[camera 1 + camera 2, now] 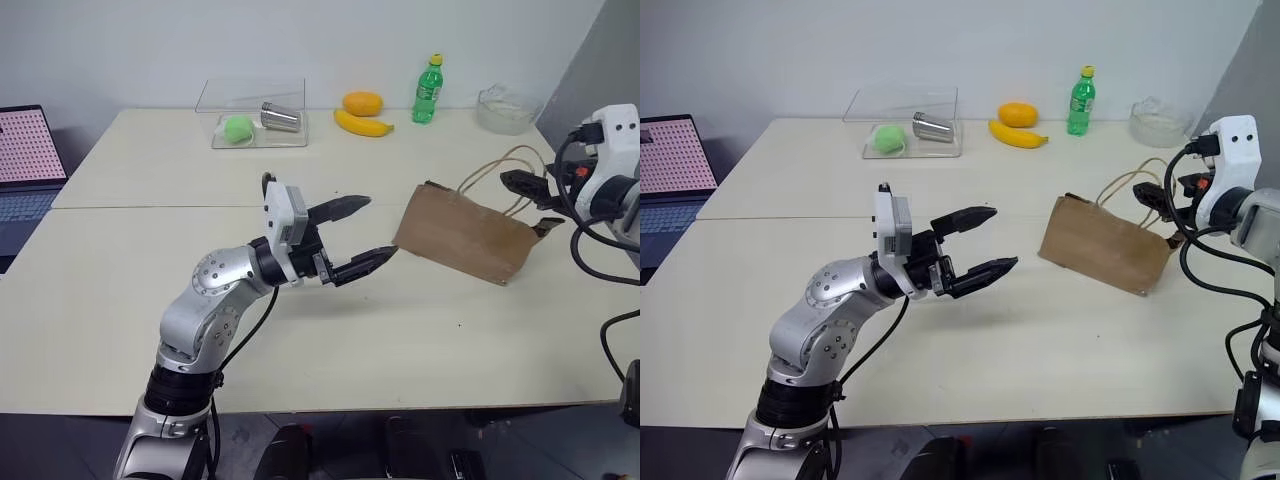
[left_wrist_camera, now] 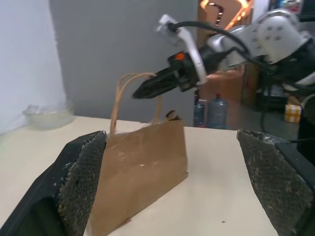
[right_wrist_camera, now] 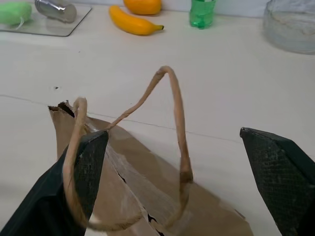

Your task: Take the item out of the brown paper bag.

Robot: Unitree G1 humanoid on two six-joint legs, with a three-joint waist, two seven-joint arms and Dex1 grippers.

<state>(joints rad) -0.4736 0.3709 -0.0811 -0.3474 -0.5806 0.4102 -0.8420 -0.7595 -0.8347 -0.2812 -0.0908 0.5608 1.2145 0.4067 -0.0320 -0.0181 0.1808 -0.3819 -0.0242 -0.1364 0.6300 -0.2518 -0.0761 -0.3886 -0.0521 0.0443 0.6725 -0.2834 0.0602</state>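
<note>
Both jaws are spread wide and nothing is gripped. The bag (image 1: 465, 238) stands upright near the tabletop's right edge, the item hidden inside. The handles (image 3: 174, 142) could be snagged by the right gripper (image 1: 530, 200), dragging the bag off; the left gripper (image 1: 360, 235) hangs well above the table, off its left side

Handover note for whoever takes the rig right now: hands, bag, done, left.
Left hand: open, empty, held above the table, pointing at the left side of the bag.
Right hand: open, empty, at the cord handles, gripping nothing.
Creased brown kraft-paper bag: standing upright on the table's right part, mouth and handles up.
Item: presumably in the bag.
Done: both hands brought up to the bag.
Left: open the mouth, reach in, take the item out.
</note>
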